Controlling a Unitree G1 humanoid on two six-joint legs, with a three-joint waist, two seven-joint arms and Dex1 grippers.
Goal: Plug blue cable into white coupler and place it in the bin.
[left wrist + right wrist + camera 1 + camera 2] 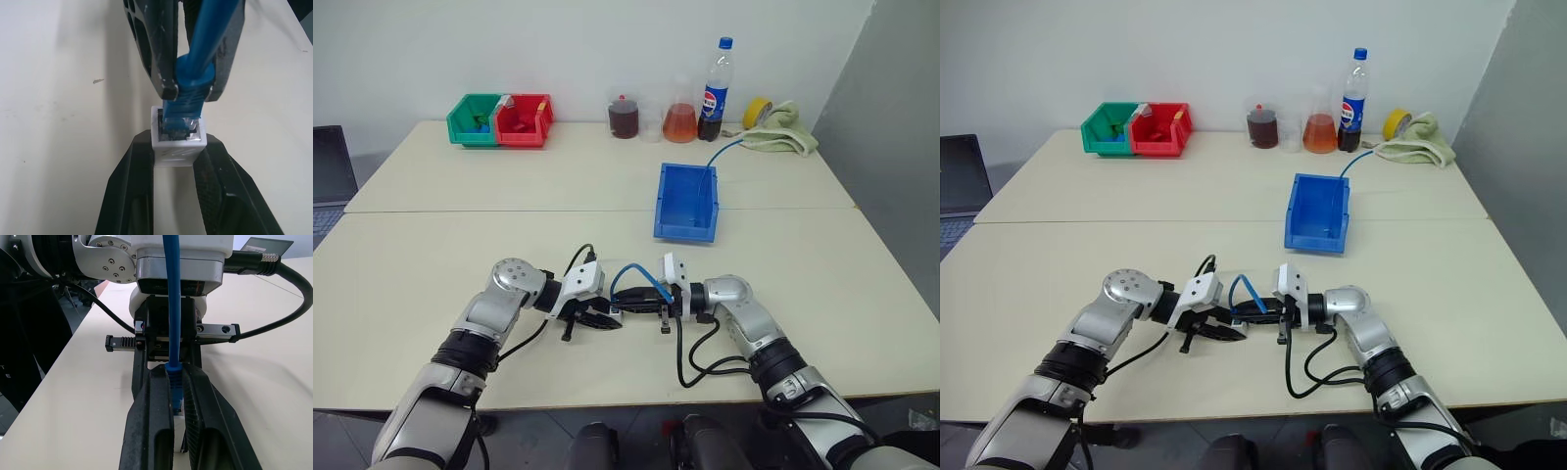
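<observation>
Ribbed black fingers point(142, 196) around boxy white coupler point(177, 142)

The left hand point(176, 161) is clamping the coupler point(177, 142) between its two black fingers point(132, 191), which are pressing on the block's two sides. The coupler's open socket is facing twelve o'clock. The cable point(198, 73) is coming down from about one o'clock, and its plug end is sitting in that socket. The right hand point(188, 90) is pinching the cable's blue boot just above the socket. The pale bench point(58, 122) is lying underneath.
</observation>
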